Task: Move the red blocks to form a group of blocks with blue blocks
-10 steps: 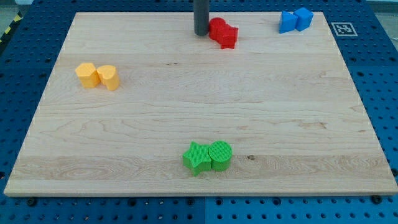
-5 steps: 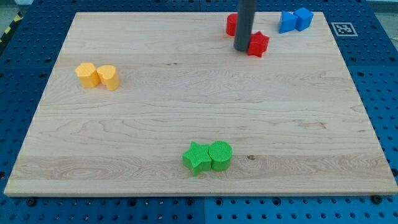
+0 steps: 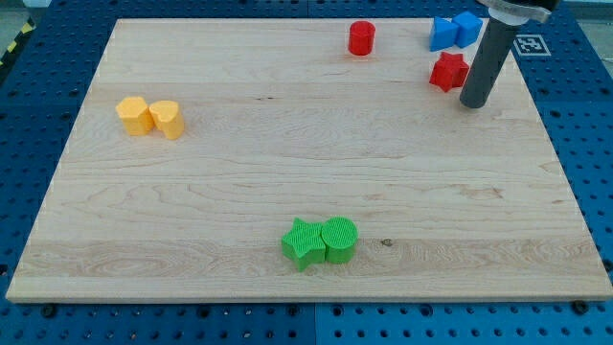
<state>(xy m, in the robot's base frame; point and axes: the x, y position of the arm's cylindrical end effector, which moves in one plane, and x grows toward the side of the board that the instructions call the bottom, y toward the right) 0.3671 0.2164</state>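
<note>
Nearest the view's bottom, a green star-shaped block [image 3: 303, 243] and a green cylinder [image 3: 338, 238] sit touching each other on the wooden board [image 3: 287, 172]. Further up at the view's left, two yellow blocks [image 3: 150, 117] stand side by side, touching; their exact shapes are hard to make out.

Toward the view's top right, my tip [image 3: 472, 103] rests on the board just to the right of and slightly below the red star-shaped block [image 3: 448, 72]. Whether it touches the block's edge I cannot tell. The tool is a plain dark rod with nothing to spread or clamp, and it carries nothing; it can only shove.

That red star sits just below the two blue blocks [image 3: 455, 31], near them but with a small gap showing. The red cylinder [image 3: 361, 38] stands apart, well to the left of the blue pair near the board's top edge.

Both red pieces look like small, light, rigid plastic parts that should slide easily on the smooth wood. There is nothing to grip, so contact has to come from the side opposite the wanted travel. The star's points will likely make it spin if pushed off-centre, so a push through its middle from below seems best. The cylinder may roll off the rod sideways; a push on its left face, in line with the blue pair, looks safest.
</note>
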